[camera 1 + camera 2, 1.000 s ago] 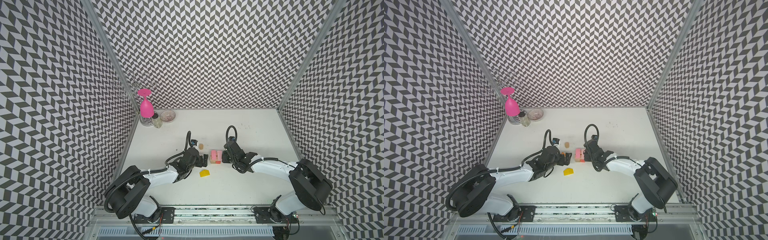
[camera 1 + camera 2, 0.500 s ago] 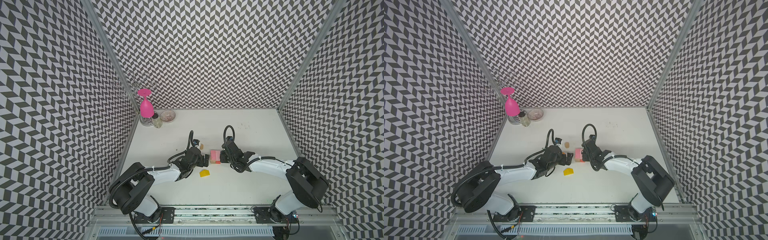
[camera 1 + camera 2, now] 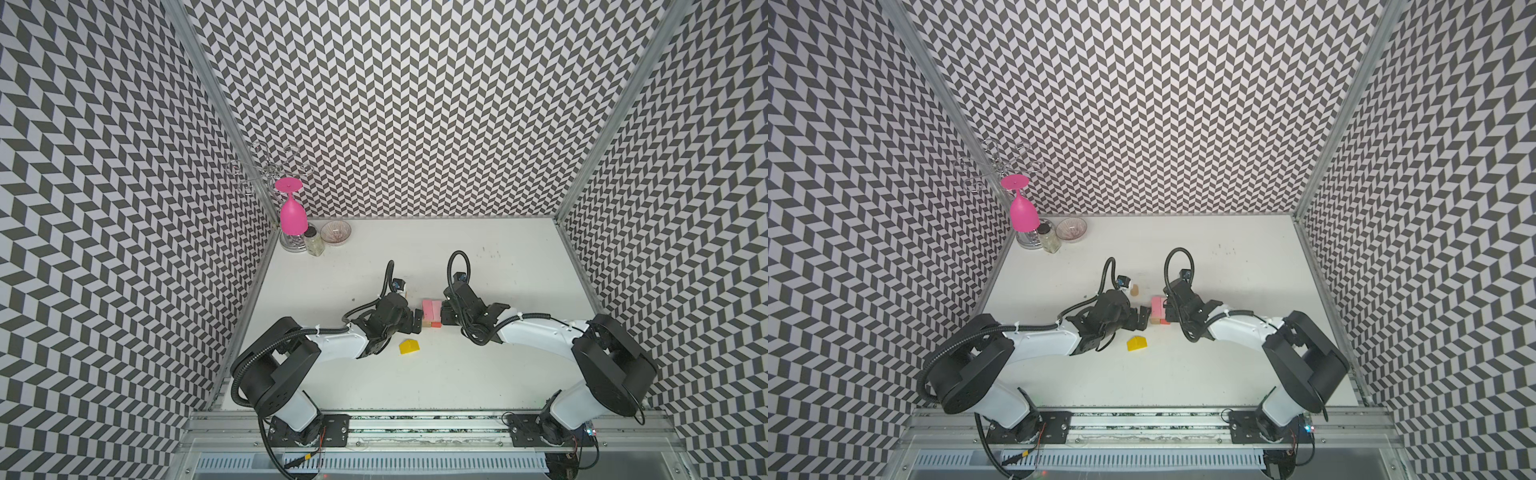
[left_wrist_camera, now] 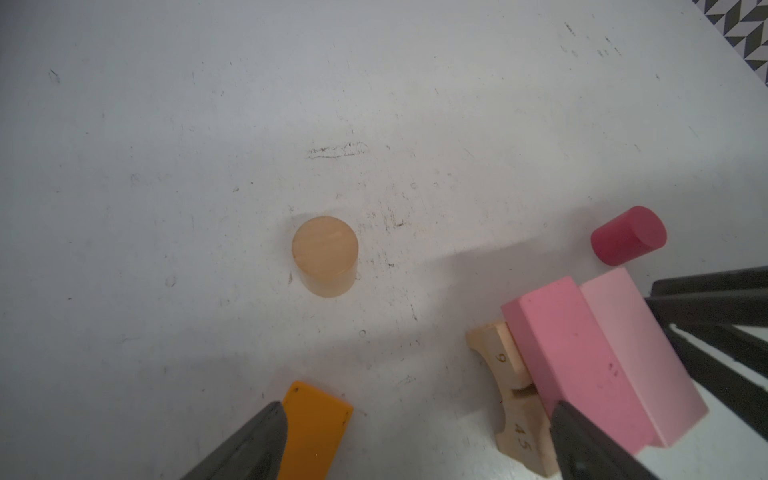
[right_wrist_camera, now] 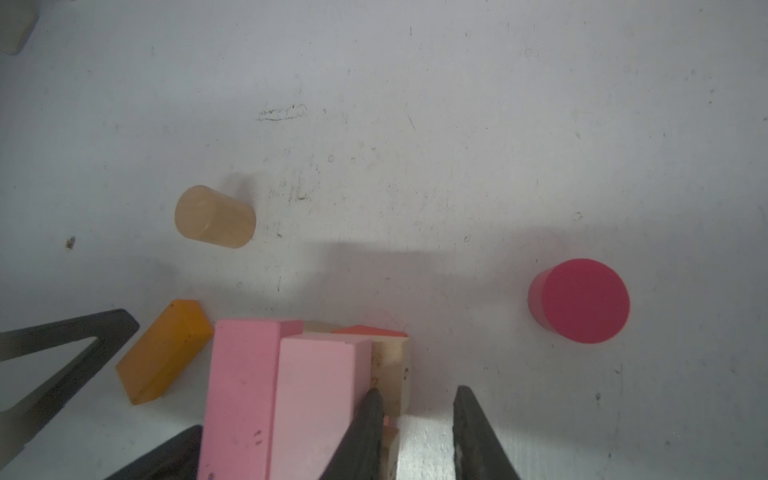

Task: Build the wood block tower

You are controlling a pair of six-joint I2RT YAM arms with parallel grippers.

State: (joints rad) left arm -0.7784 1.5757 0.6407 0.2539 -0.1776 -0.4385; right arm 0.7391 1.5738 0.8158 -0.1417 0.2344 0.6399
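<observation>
The tower point(image 3: 431, 314) is a low stack: two pink bars point(image 5: 286, 386) lie side by side on a tan arch point(image 4: 513, 395) and an orange-red piece point(image 5: 368, 330). My left gripper point(image 4: 415, 444) is open, with one finger by an orange block point(image 4: 313, 428) and the other against the darker pink bar. My right gripper point(image 5: 419, 432) stands narrowly open on the stack's other side; one finger touches the tan block, and only bare table shows between the fingers. Loose pieces are a tan cylinder point(image 4: 325, 255), a red cylinder point(image 5: 579, 305) and a yellow house-shaped block point(image 3: 409, 346).
A pink goblet point(image 3: 293, 214) hangs on a wire rack in the back left corner, beside a small jar point(image 3: 313, 243) and a glass bowl point(image 3: 336, 232). Patterned walls close in three sides. A metal rail point(image 3: 415, 419) runs along the table's front edge.
Both grippers have crept a little closer to the stack from either side. The right gripper's jaws have narrowed slightly. The lighter pink bar has moved left, closing the gap to the darker one.
</observation>
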